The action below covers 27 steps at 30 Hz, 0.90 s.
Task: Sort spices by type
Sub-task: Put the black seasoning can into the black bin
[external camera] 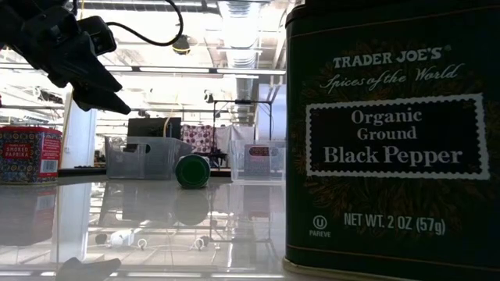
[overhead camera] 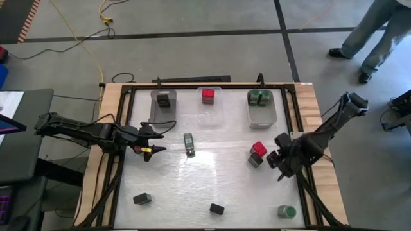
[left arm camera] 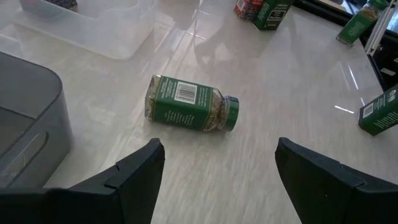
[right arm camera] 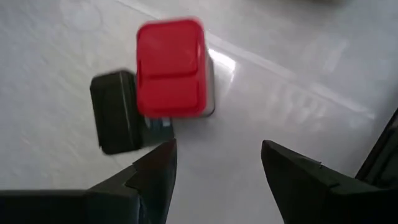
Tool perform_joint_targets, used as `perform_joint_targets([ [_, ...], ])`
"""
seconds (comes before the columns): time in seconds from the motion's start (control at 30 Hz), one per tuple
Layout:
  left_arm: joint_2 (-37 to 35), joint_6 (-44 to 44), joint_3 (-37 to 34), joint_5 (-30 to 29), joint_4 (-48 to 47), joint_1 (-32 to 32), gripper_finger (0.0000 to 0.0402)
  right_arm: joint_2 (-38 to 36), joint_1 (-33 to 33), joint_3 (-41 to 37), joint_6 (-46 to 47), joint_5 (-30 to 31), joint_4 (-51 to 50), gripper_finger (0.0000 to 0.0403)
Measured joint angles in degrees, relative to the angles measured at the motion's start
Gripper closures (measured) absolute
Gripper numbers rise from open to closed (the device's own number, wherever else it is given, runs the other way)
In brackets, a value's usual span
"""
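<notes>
So, spices half sorted, both claws partly open and empty.

A tipped green-lidded jar (left arm camera: 189, 111) is lined up by the left gripper (overhead camera: 151, 138); the red box (right arm camera: 171, 67) touching a black box (right arm camera: 118, 112) is faced by the right gripper (overhead camera: 277, 163), probably for pickup.

The black tin (external camera: 391, 133) reads "Trader Joe's Spices of the World Organic Ground Black Pepper, Net Wt. 2 oz (57g)".

— What sort of place is this?
— A lab or workshop: bare concrete floor (overhead camera: 212, 58) with dark tape lines, a yellow cable (overhead camera: 90, 48) trailing across it.
— And overhead?
— Exposed ducting (external camera: 238, 23) and strip lights, industrial-looking.
</notes>
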Motion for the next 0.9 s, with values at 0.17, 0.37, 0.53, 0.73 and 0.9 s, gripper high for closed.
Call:
perform_joint_targets([
  [0.17,0.0,-1.5,0.0,0.0,0.0,0.0,0.0107,4.7,2.8,0.0,2.1,-0.1,4.2,0.0143],
  [0.37,0.0,-1.7,0.0,0.0,0.0,0.0,0.0107,9.3,2.5,0.0,0.2,-0.7,10.7,0.0143],
  [0.53,0.0,-1.7,0.0,0.0,0.0,0.0,0.0107,11.6,1.1,0.1,-2.5,-0.9,14.6,0.0143],
  [0.73,0.0,-1.7,0.0,0.0,0.0,0.0,0.0107,12.7,-1.0,0.9,-7.3,-0.9,18.0,0.0143],
  [0.9,0.0,-1.7,0.0,0.0,0.0,0.0,0.0107,12.7,-3.3,2.4,-11.6,-0.9,17.8,0.0143],
])
